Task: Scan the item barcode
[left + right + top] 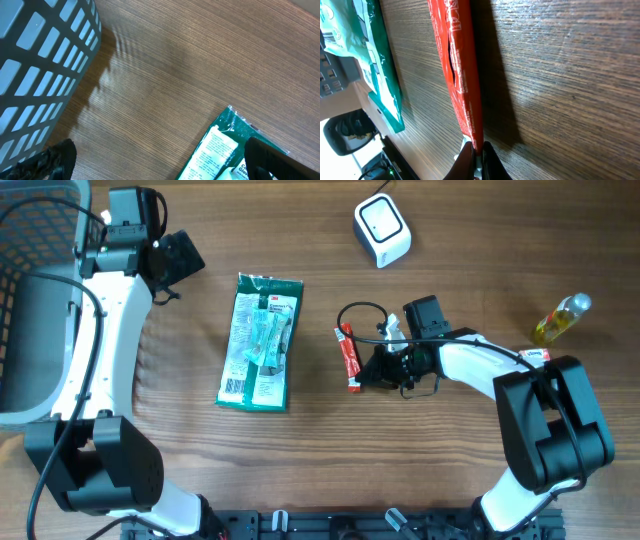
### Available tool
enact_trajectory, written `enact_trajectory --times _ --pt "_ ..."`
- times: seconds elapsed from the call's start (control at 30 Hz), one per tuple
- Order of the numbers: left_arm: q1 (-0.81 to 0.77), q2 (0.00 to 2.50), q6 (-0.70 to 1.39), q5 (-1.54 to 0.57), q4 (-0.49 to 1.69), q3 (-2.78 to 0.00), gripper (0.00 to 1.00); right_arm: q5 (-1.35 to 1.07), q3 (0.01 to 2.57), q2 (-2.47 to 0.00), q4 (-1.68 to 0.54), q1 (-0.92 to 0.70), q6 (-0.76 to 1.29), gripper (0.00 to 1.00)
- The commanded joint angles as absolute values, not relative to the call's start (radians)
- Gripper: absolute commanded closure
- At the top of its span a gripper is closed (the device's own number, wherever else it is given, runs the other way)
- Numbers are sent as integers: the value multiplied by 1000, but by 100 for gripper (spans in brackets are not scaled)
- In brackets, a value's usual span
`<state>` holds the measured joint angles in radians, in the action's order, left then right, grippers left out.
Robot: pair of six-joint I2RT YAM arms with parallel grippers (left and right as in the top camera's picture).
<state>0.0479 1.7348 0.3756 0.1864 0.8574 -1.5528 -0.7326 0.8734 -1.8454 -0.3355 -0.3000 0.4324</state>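
Red packet (457, 75) end pinched in right jaws, print illegible; left jaws wide apart, tips cropped.

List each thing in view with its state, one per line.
right hand, shut on red packet
red packet, pinched at one end
left hand, open, empty
green package, lying flat, untouched
scanner, on table, untouched
bottle, lying on its side

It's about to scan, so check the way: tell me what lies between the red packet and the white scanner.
Just the right gripper's black cable. The right fingers hold the red packet; only that cable and bare table lie between it and the white scanner. The green package sits off to the left.
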Motion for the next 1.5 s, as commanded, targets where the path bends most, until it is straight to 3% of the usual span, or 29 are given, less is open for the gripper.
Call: enact_trajectory --times 0.0,0.43,1.47 --pt "50 1740 366 196 857 -1551 0 -752 868 -1842 -337 -298 447 96" --pt "50 1740 366 196 857 -1551 0 -833 868 -1842 -329 -297 539 96" --pt "50 1740 366 196 857 -1551 0 -802 868 -1842 -303 -297 516 96"
